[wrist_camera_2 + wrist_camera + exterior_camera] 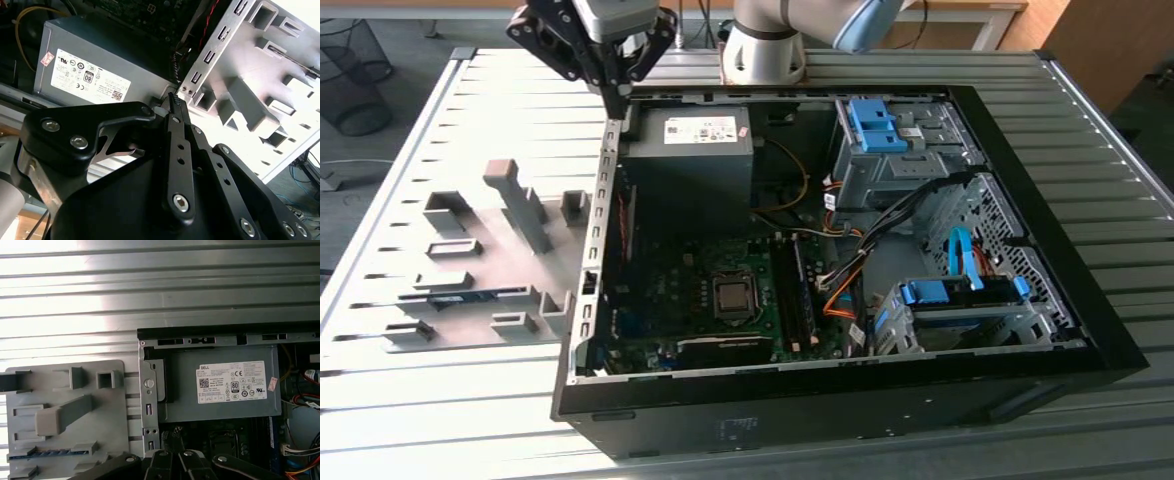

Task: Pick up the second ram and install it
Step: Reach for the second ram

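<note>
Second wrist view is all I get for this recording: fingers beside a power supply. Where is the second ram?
Observer: The second ram sits in a holder on the grey fixture plate, outside the case.
Operator: How close is the gripper to it?
Observer: Apart from it: in the exterior view the gripper hangs over the case corner by the power supply.
Operator: Which side is the plate?
Observer: On the exterior view's left of the case.
</note>
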